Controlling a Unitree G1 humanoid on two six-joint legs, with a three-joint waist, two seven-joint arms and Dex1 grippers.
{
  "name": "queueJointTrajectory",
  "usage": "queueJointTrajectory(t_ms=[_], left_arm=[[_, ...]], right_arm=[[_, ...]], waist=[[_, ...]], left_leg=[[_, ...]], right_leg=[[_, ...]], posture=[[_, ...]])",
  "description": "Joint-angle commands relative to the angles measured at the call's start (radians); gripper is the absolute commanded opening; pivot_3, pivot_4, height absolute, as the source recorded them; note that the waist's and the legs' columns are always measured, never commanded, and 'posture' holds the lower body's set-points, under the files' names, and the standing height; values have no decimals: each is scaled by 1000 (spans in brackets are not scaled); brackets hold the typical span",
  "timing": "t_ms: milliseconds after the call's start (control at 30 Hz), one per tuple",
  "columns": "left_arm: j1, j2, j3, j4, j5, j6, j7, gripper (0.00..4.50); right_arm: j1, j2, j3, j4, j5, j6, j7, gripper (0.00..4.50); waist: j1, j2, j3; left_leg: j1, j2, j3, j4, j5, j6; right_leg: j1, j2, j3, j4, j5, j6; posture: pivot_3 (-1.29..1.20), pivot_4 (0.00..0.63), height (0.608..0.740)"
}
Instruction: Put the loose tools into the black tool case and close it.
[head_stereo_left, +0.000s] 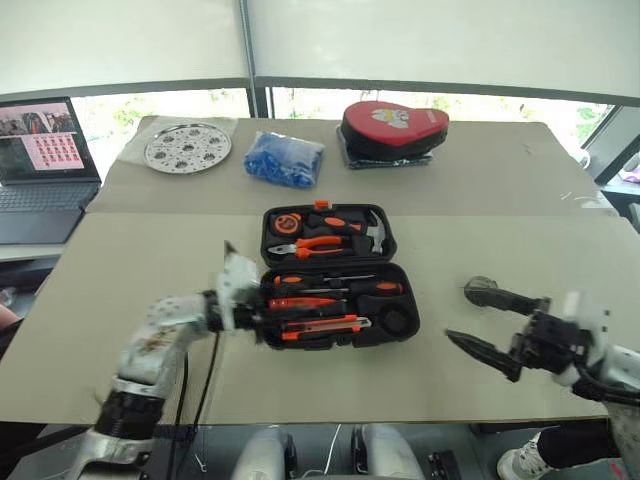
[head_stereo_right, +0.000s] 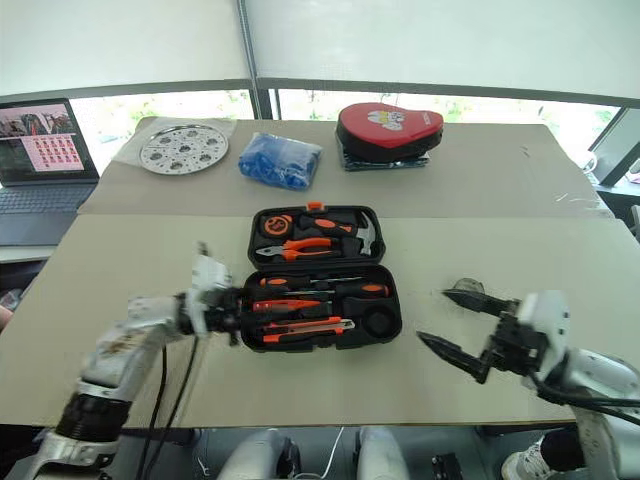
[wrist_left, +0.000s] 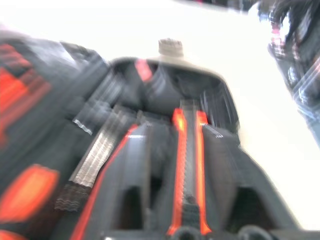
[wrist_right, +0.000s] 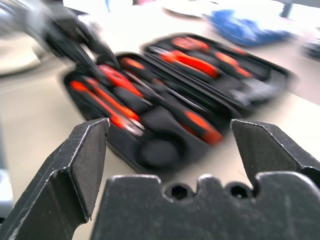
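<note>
Packing looks all but finished: the black moulded plastic tool case (head_stereo_left: 338, 275) lies open flat at the middle of the pale table (head_stereo_left: 480, 190), its lid half at twelve o'clock holding the pliers and hammer, its near half at six o'clock holding the orange-and-black-handled screwdrivers (head_stereo_left: 335, 287) and the orange-black utility knife (head_stereo_left: 322, 331) in their slots, its round tape slot empty. I see what seems the small tape roll still loose on the table to the right of the case, so I judge that putting it in its slot is next.

Closing the case after that calls for catching one half by its outer edge, swinging it over the hinge onto the other, then pressing the small orange latch (head_stereo_left: 321, 204) home.

Left tool (head_stereo_left: 262, 312) reaches in level from nine o'clock, at the case's left edge; motion blur hides whether its fingers are apart or together. Right tool (head_stereo_left: 478, 318) hovers at three o'clock, well clear of the case, fingers spread wide and holding nothing.
</note>
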Motion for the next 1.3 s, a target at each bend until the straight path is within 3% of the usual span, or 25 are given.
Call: queueJointTrajectory(t_ms=[33, 100, 267, 333, 500, 700, 800, 867, 1133, 1167, 1267, 1300], left_arm=[[57, 59, 142, -14, -115, -51, -111, 3597], [94, 100, 205, 15, -141, -68, -166, 4348], [125, 146, 266, 34, -193, -49, -216, 4437], [123, 149, 266, 19, -221, -11, -206, 4437], [106, 127, 179, -16, -193, 6, -195, 4437], [107, 115, 120, -29, -151, -22, -192, 4437], [111, 116, 113, -47, -147, -26, -189, 4500], [116, 118, 116, -57, -147, -28, -189, 4500], [128, 118, 119, -61, -143, -68, -221, 4500], [129, 117, 120, -61, -145, -77, -226, 4500], [145, 120, 126, -50, -144, -98, -246, 4500], [157, 121, 131, -40, -140, -108, -251, 4500]], right_arm=[[81, 30, -108, 84, -41, -108, 6, 4500], [124, 49, -139, 136, -76, -157, -8, 4500], [138, 35, -140, 186, -137, -204, -34, 4500], [95, -12, -112, 167, -140, -132, -51, 4500], [-258, -258, 135, 220, -269, 126, -67, 4500], [-528, -327, 386, 364, -385, 259, -22, 4500], [-588, -338, 471, 440, -447, 267, 4, 3770], [-612, -333, 500, 482, -470, 250, 13, 3025], [-671, -303, 530, 611, -502, 133, 51, 272], [-676, -303, 520, 616, -493, 120, 61, 58], [-686, -303, 478, 586, -421, 76, 141, 58], [-687, -291, 448, 510, -328, 124, 196, 58]], waist=[[0, 1, 0], [-1, 1, 0], [-1, 1, 1], [-3, 3, 2], [-23, 5, 6], [-3, 3, 7], [1, 3, 7], [0, 3, 7], [-3, 3, 7], [-3, 3, 7], [-4, 3, 7], [-4, 3, 7]], left_leg=[[1, 0, 0, -1, 0, 1], [1, -1, 1, -1, -1, 2], [1, -1, 2, -1, -2, 3], [2, -1, 2, -1, -2, 3], [4, -1, 5, -1, -2, 2], [2, 1, 1, -3, 2, -4], [-5, -1, 1, -3, 4, -9], [-14, -2, 2, -1, 4, -8], [-12, -2, 2, 1, 2, -5], [-12, -2, 2, 1, 2, -5], [-12, -2, 2, 2, 2, -5], [-12, -2, 2, 1, 2, -5]], right_leg=[[1, 0, 0, 0, -1, 0], [1, 0, 0, -1, -1, 1], [1, 0, 0, -1, -3, -1], [1, 0, 1, -1, -3, -2], [1, 0, 7, 0, -1, -4], [-1, 5, 1, 0, -1, -3], [-6, 3, -1, 0, -3, -1], [-14, 2, -1, 0, -2, 1], [-8, 2, -2, -9, 1, 5], [-7, 2, -1, -10, 2, 6], [-7, 2, -1, -10, 2, 6], [-8, 2, -1, -10, 2, 6]], posture=[[0, 150, 740], [0, 150, 740], [0, 150, 740], [0, 150, 740], [0, 150, 740], [0, 150, 740], [0, 150, 740], [0, 150, 740], [0, 150, 740], [0, 150, 740], [0, 150, 740], [0, 150, 740]])
